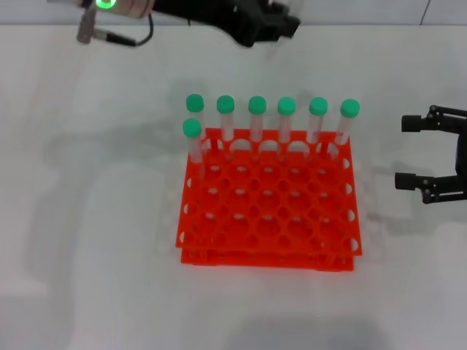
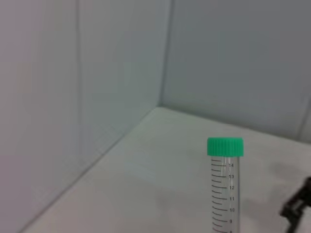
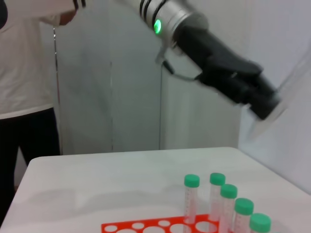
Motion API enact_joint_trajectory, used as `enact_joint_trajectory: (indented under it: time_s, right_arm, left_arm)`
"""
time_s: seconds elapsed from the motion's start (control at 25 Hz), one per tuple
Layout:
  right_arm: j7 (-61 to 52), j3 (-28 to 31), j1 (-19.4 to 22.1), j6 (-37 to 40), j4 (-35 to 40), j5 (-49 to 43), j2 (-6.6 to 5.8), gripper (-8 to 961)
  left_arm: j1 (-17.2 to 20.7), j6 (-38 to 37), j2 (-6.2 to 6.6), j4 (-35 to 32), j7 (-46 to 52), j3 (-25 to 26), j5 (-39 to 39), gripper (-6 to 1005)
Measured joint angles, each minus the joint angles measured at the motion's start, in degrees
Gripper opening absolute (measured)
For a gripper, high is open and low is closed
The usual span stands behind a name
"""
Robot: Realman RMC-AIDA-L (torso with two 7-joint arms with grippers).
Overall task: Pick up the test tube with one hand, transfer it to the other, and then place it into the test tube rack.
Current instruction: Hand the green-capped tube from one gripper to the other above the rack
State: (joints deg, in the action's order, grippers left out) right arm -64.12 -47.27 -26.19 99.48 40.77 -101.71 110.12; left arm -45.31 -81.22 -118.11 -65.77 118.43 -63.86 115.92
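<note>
The orange-red test tube rack [image 1: 266, 257] sits mid-table with several green-capped tubes [image 1: 256, 117] upright along its back row and one [image 1: 193, 138] at the left of the second row. My left gripper [image 1: 281, 25] is raised beyond the rack's far side and is shut on a clear test tube. In the left wrist view this tube [image 2: 225, 184] shows its green cap and scale marks. In the right wrist view the left gripper [image 3: 268, 104] hangs high above the rack [image 3: 146, 227]. My right gripper [image 1: 410, 152] is open and empty, to the right of the rack.
A person in a white shirt [image 3: 24, 58] stands off the table's left end. A pale wall [image 3: 121, 87] runs behind the table. Bare white table [image 1: 87, 219] lies to the left of the rack and in front of it.
</note>
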Motion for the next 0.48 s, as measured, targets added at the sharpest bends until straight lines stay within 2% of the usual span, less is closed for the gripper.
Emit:
enact_joint_trajectory:
  time_s: [0.24,0.48]
  right_arm:
    - [-0.03,4.66,0.30,0.12,-0.52,0.04,0.30,869]
    - [-0.16,8.42,0.77,0.18,-0.58,0.04,0.62,869]
  left_arm:
    - [0.11,-4.46,1.93,14.15,-14.42,1.57,-6.48,205]
    - [1.50,-9.42,2.10,19.31,-24.73,1.73,-7.67,205]
